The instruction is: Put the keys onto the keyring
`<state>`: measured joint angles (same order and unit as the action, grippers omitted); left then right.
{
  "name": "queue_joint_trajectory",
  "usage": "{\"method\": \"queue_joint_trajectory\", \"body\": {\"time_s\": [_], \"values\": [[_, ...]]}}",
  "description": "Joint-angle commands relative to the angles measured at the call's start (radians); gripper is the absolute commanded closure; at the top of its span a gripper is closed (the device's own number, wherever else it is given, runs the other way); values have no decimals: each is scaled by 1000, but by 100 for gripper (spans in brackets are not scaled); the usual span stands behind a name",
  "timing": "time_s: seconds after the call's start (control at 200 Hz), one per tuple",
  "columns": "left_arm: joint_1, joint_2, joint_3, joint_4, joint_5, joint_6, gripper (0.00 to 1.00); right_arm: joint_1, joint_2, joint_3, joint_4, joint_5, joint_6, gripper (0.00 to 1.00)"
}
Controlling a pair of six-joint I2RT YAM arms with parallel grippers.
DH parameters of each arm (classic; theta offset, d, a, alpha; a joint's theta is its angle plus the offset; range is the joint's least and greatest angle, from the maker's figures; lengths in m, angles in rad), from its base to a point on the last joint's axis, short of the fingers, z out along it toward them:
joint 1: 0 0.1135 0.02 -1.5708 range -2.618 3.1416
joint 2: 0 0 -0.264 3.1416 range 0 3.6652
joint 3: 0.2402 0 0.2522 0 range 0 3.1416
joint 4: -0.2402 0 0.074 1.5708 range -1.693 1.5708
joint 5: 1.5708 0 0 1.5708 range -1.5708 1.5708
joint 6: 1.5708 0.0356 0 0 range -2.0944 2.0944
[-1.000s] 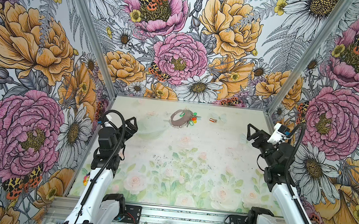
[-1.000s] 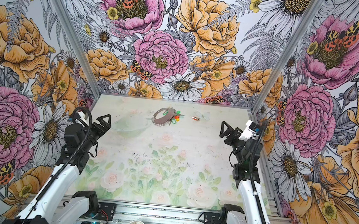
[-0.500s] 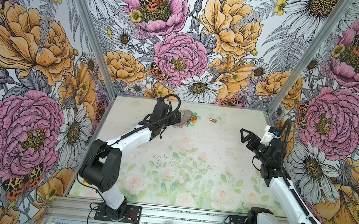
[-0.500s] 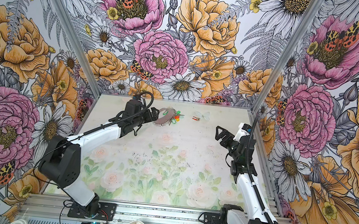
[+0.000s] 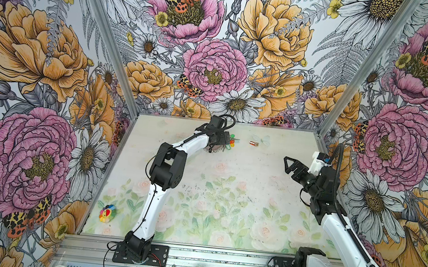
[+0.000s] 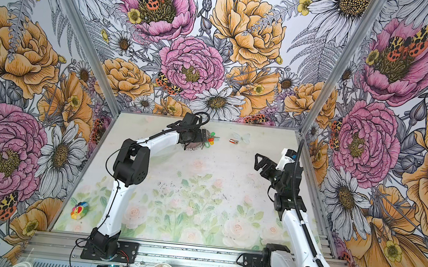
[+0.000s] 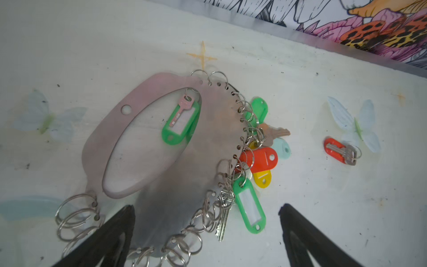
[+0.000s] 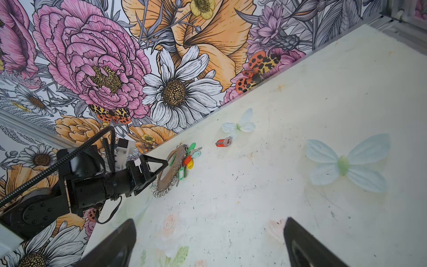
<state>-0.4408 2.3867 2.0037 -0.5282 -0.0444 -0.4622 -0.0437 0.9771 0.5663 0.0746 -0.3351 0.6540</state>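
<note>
Pale tabletop (image 5: 243,175): left jaws spread wide at the keyring (image 7: 215,138), right jaws spread, empty.

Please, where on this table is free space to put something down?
Free: the wide middle of the table, between the keyring and the near edge; also the far right corner past the loose red key. Crowded: the keyring's side where tagged keys cluster, beside the open left gripper.

We find the left gripper (image 7: 205,208), jaws wide, low over the keyring (image 7: 215,129) at the far edge of the table (image 5: 243,175), where the back wall (image 5: 214,72) closes off any approach from behind. A bare strip separates the tagged keys (image 7: 258,159) fringing the keyring from the lone red key (image 7: 339,151), and open tabletop lies before the right gripper (image 8: 210,220), likewise spread.
</note>
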Motion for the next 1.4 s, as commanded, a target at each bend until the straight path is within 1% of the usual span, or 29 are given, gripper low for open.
{"method": "queue_joint_trajectory", "body": {"time_s": [0.0,0.4,0.62,0.686,0.846,0.976,1.076,1.171,1.301,1.396], "values": [[15,29,77,-53,21,21,1,13,12,-4,11,-1,-11,1],[27,223,329,-168,25,26,1,22,48,-25,42,-8,8,2],[6,206,295,-202,32,48,1,24,56,-17,26,10,8,2],[-8,173,241,-209,27,63,1,25,61,-9,19,14,9,3],[-58,56,49,-207,-3,97,1,26,86,13,-6,32,13,5],[-120,-53,-123,-201,-57,112,1,35,117,32,-19,36,17,6],[-172,-123,-242,-182,-75,93,1,54,140,44,-21,46,16,7],[-225,-199,-357,-166,-122,65,1,79,167,66,-39,54,12,7],[-261,-335,-561,-65,-69,-2,1,117,209,89,-46,68,4,7],[-262,-442,-704,-24,-81,-38,1,143,249,115,-63,74,-5,8]]}}
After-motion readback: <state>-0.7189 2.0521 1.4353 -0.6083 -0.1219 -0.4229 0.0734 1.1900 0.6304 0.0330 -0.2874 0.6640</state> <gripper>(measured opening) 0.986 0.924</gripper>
